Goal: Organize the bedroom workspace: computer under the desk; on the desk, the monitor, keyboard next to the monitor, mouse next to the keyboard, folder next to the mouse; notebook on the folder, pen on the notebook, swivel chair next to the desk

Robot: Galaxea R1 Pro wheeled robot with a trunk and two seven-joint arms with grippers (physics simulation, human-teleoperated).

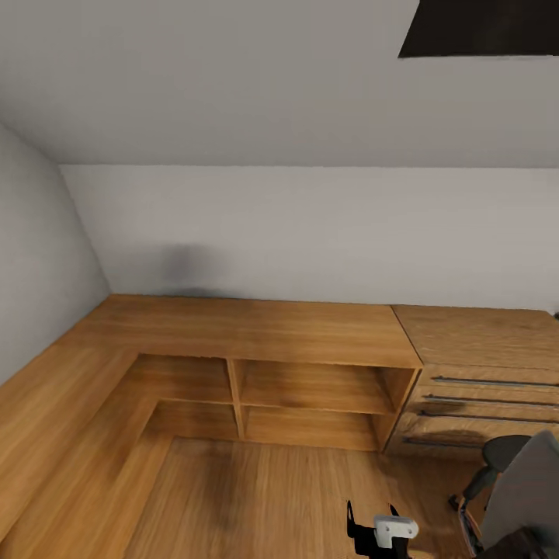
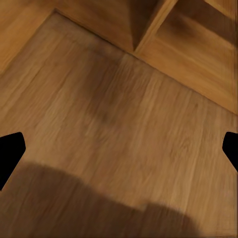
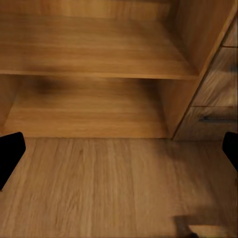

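one swivel chair (image 1: 519, 485), four shelf compartments (image 1: 314, 386), four drawer handles (image 1: 489, 382)

I see plain white walls (image 1: 310, 225) across the upper frame, meeting at a corner on the left. Below, a low wooden shelf unit (image 1: 310, 388) with open cubbies sits beside a drawer chest (image 1: 481, 404) at right. Wood plank floor (image 1: 256, 497) fills the lower frame.

bare desk (image 1: 248, 330) top ahead; swivel chair (image 1: 516, 485) crowds the right.

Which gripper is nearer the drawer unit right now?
Right. The right gripper looks along the floor at the drawer unit close by; the left gripper faces floor by the shelf corner.
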